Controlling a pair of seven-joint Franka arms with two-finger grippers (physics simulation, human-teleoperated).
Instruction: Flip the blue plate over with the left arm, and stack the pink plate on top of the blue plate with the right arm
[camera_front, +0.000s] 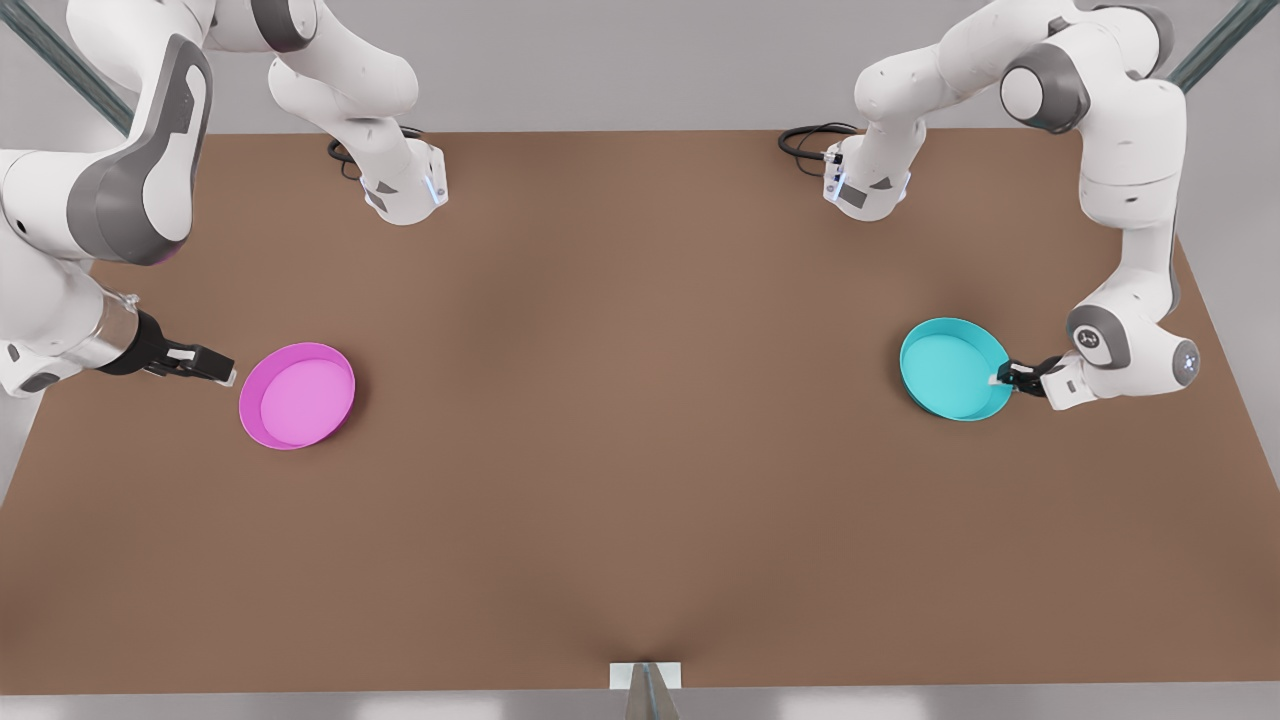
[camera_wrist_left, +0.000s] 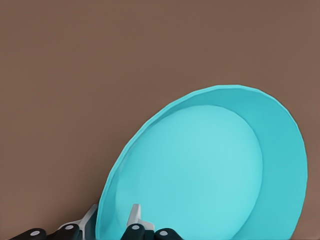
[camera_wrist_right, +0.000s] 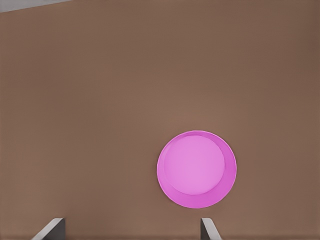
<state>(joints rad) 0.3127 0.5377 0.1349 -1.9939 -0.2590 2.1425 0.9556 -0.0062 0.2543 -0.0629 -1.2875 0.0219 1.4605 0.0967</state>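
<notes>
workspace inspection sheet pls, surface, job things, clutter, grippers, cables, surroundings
surface: brown table, plain and flat.
job's things: blue plate at the front view's right, flat, inside showing; pink plate at the front view's left, flat, open side up.
clutter: nothing seen.
grippers: left gripper partly open around the blue plate's rim; right gripper open, beside the pink plate, apart from it.
cables: black loops by each arm base.
surroundings: grey wall, slanted struts in the corners.

Brown matte table (camera_front: 640, 480), plain grey wall behind, dark diagonal struts in top corners.
</notes>
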